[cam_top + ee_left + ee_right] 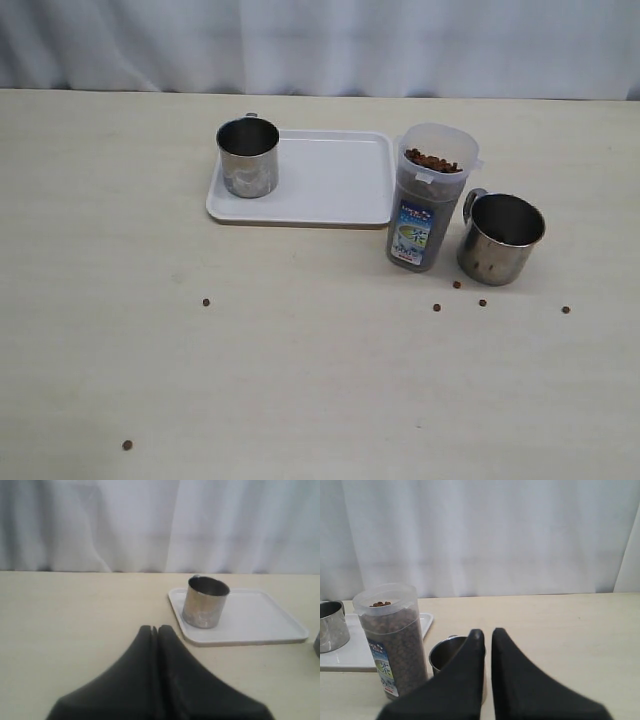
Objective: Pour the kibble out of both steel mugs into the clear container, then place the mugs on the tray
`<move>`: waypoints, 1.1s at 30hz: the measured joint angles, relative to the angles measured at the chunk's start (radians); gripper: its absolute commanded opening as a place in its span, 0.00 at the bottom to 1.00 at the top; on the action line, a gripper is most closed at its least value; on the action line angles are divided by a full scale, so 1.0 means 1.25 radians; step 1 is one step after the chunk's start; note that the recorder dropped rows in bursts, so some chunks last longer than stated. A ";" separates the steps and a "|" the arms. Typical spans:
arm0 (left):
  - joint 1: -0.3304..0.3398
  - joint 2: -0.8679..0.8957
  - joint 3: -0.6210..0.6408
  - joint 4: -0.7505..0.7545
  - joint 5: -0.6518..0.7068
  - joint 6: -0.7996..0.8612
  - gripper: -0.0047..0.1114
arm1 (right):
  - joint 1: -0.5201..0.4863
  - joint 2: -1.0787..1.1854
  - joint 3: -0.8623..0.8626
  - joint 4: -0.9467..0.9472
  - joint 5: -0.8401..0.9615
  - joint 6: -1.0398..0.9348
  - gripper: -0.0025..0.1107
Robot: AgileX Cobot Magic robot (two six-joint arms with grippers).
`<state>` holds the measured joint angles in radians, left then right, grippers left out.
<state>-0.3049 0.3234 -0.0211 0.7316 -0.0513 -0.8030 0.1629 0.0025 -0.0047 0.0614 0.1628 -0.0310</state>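
- The clear container (428, 195) stands upright on the table (320, 380), filled with brown kibble (432, 160) nearly to its rim. It is ahead of the right gripper (487, 632) and off to one side, near it.
- One steel mug (500, 238) stands upright on the table just beside the container. It is right in front of the right gripper's fingertips, which partly hide it. I cannot tell what its bottom holds.
- The other steel mug (248, 157) stands upright in a corner of the white tray (330, 180). It is ahead of the left gripper (154, 629) and well apart from it, and its inside shows bare steel.
- Loose pellets (437, 307) lie scattered on the table, several of them near the container and the mug beside it.
- The left gripper's fingers are pressed together on nothing.
- The right gripper's fingers are drawn close with only a thin slit between them, and they hold nothing.
- The label (412, 232) low on the container's front is blue, white and red. Its writing is too small to read.
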 measured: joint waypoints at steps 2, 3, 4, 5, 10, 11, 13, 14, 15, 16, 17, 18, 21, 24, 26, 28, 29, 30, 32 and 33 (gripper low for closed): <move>0.008 0.000 0.013 -0.144 -0.027 0.168 0.04 | 0.000 0.000 0.000 0.000 0.000 0.000 0.06; 0.012 0.000 0.015 -0.230 -0.031 0.262 0.04 | 0.000 0.000 0.000 0.000 0.000 0.000 0.06; 0.013 0.000 0.015 -0.276 -0.031 0.311 0.04 | 0.000 0.000 0.000 0.000 0.000 0.000 0.06; 0.014 0.000 0.015 -0.318 -0.031 0.355 0.04 | 0.000 0.000 0.000 0.000 0.000 0.000 0.06; 0.017 0.000 0.015 -0.385 -0.029 0.425 0.04 | 0.000 0.000 0.000 0.000 0.000 0.000 0.06; 0.017 0.000 0.015 -0.387 -0.028 0.429 0.04 | 0.000 0.000 0.000 0.000 0.000 0.000 0.06; 0.017 0.000 0.015 -0.389 -0.026 0.433 0.04 | 0.000 0.000 0.000 0.000 0.000 0.000 0.06; 0.017 0.000 0.015 -0.392 -0.024 0.434 0.04 | 0.000 0.000 0.000 0.000 0.000 0.000 0.06; 0.017 -0.002 0.015 -0.392 -0.024 0.434 0.04 | 0.000 0.000 0.000 0.000 0.000 0.000 0.06; 0.017 -0.004 0.015 -0.393 -0.024 0.434 0.04 | 0.000 0.000 0.000 0.000 0.000 0.000 0.06; 0.019 -0.011 0.015 -0.395 -0.018 0.435 0.04 | 0.000 0.000 0.000 0.000 0.000 0.000 0.06; 0.023 -0.020 0.015 -0.395 -0.008 0.435 0.04 | 0.000 0.000 0.000 0.000 0.000 0.000 0.06; 0.044 -0.071 0.015 -0.398 0.032 0.435 0.04 | 0.000 0.000 0.000 0.000 0.000 0.000 0.06; 0.069 -0.160 0.015 -0.400 0.086 0.435 0.04 | 0.000 0.000 0.000 0.000 0.000 0.000 0.06; 0.088 -0.223 0.015 -0.400 0.129 0.435 0.04 | 0.000 0.000 0.000 0.000 0.000 0.000 0.06; 0.107 -0.247 0.015 -0.400 0.161 0.435 0.04 | 0.000 0.000 0.000 0.000 0.000 0.000 0.06; 0.115 -0.251 0.015 -0.401 0.171 0.435 0.04 | 0.000 0.000 0.000 0.000 0.000 0.000 0.06; 0.122 -0.251 0.015 -0.401 0.178 0.435 0.04 | 0.000 0.000 0.000 0.000 0.000 0.000 0.06; 0.136 -0.254 0.015 -0.404 0.184 0.435 0.04 | 0.000 0.000 0.000 0.000 0.000 0.000 0.06; 0.139 -0.254 0.015 -0.404 0.184 0.435 0.04 | 0.000 0.000 0.000 0.000 0.000 0.000 0.06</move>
<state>-0.1310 0.0061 -0.0023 0.2263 0.1784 -0.2588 0.1629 0.0025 -0.0047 0.0614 0.1628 -0.0310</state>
